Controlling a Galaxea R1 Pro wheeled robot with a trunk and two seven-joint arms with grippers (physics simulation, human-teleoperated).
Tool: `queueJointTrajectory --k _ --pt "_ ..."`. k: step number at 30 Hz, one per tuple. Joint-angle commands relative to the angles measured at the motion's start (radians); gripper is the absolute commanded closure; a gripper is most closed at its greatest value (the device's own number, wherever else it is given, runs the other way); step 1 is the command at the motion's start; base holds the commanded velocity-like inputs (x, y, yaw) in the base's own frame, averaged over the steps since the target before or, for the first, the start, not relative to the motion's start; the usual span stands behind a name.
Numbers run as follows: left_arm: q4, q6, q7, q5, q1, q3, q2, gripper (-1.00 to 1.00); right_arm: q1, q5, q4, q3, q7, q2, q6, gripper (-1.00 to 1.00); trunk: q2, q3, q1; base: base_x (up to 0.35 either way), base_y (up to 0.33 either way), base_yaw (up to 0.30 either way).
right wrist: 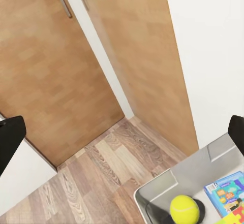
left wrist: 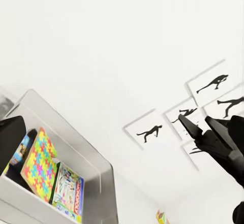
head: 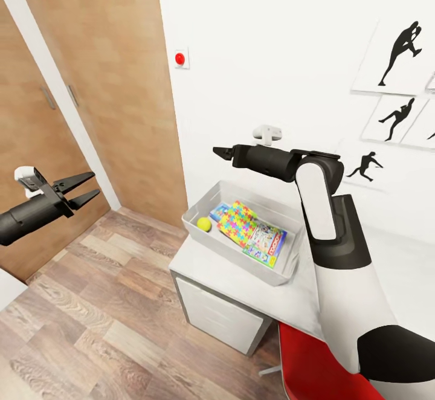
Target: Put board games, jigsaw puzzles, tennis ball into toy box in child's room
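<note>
The light grey toy box (head: 199, 208) stands on the table's (head: 205, 261) corner. Inside it lie the tennis ball (head: 204, 223), a jigsaw puzzle (head: 237, 223), a blue board game (head: 218, 211) and a second board game (head: 266, 244) with red lettering. My right gripper (head: 217, 151) hovers open above the box's far side, nothing between its fingers. In the right wrist view the tennis ball (right wrist: 184, 209) and the blue board game (right wrist: 227, 191) lie below. Off to the left, over the floor, my left gripper (head: 95, 183) is open and empty. The left wrist view has the toy box (left wrist: 96, 158), the jigsaw puzzle (left wrist: 38, 165) and the right gripper (left wrist: 201, 127).
Wooden doors (head: 121, 86) fill the left wall, with plank floor (head: 90, 303) in front. A red chair (head: 314, 364) sits under the table's near edge. Black silhouette pictures (head: 396, 55) hang on the white wall. A red button (head: 180, 58) is beside the door.
</note>
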Motion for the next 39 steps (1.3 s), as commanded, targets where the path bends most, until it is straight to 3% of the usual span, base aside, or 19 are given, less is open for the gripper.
queueJointTrajectory --k 1,15,28,39 --pt "0.000 0.004 -0.010 -0.011 -0.002 0.000 -0.001 -1.00 0.001 -0.004 0.000 -0.001 -0.005 -0.001 0.004 -1.00 -0.002 0.000 0.001 0.000 0.000 -0.005" --pt "0.000 0.004 -0.009 -0.011 -0.006 -0.004 -0.007 -1.00 0.010 -0.005 0.000 -0.006 -0.013 -0.002 0.004 -1.00 -0.002 0.021 0.001 0.000 0.000 -0.068" --pt "0.000 0.004 -0.009 -0.011 -0.008 -0.006 -0.007 -1.00 0.015 -0.006 0.000 -0.039 -0.085 -0.003 0.004 -1.00 -0.002 0.040 0.001 0.000 0.000 -0.147" --pt "-0.001 0.003 -0.009 -0.011 -0.009 -0.009 -0.008 -1.00 0.015 -0.009 0.000 -0.052 -0.102 -0.004 0.004 -1.00 -0.002 0.055 0.001 0.000 0.000 -0.181"
